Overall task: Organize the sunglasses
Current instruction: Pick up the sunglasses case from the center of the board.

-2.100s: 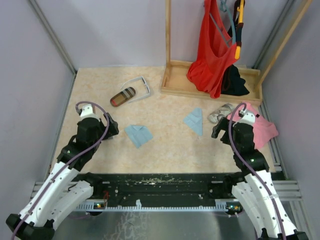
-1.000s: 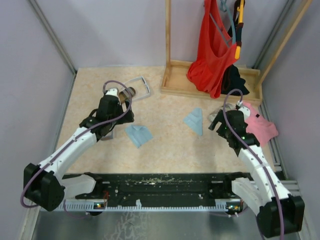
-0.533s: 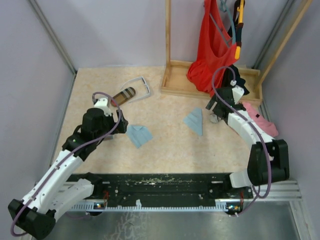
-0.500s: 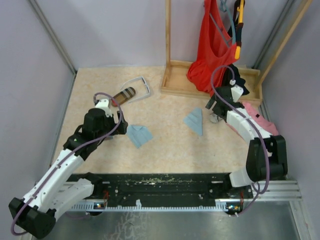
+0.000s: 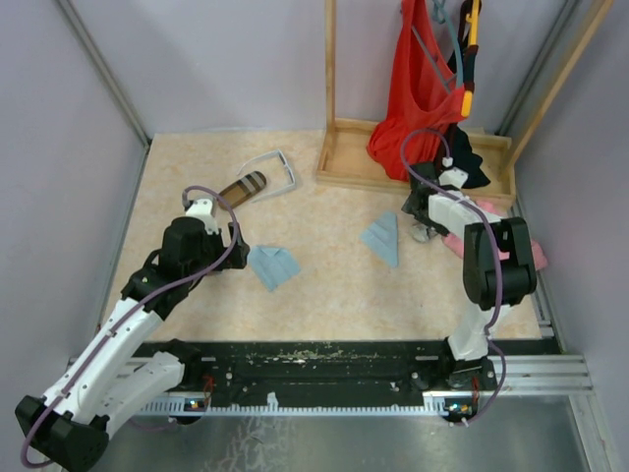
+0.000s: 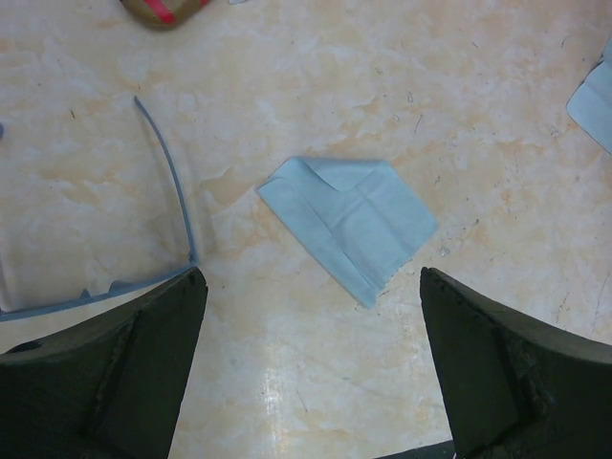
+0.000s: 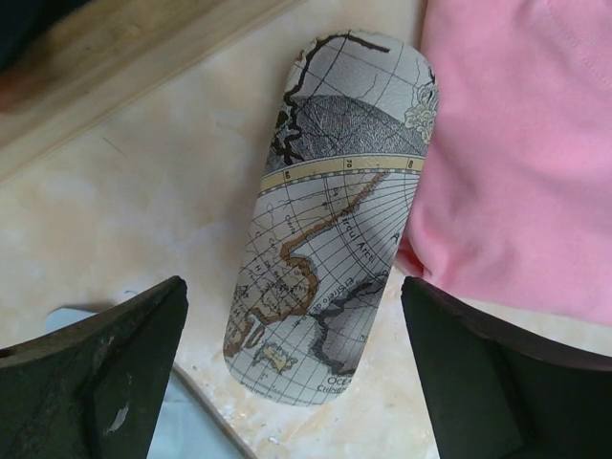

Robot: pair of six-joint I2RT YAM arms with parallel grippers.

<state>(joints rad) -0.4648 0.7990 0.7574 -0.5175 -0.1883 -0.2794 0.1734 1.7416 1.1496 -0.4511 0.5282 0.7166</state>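
The white-framed sunglasses lie at the back left, next to a brown-striped case. The grey-blue wire-framed sunglasses lie open at the left of the left wrist view, one thin arm running up from beside the left finger. My left gripper is open and empty above the table, just short of a light blue cloth. In the top view it hovers left of that cloth. My right gripper is open and hovers over the grey map-patterned case.
A pink cloth touches the case's right side. A wooden rack base with red and black clothes stands behind. A second blue cloth lies mid-table. A pale blue surface with a thin curved edge shows beside the case; I cannot tell what it is.
My right arm has reached back and left, stretching out until its gripper hangs over the map-patterned case. My left arm drew back from the striped case and now hovers by the blue cloth.
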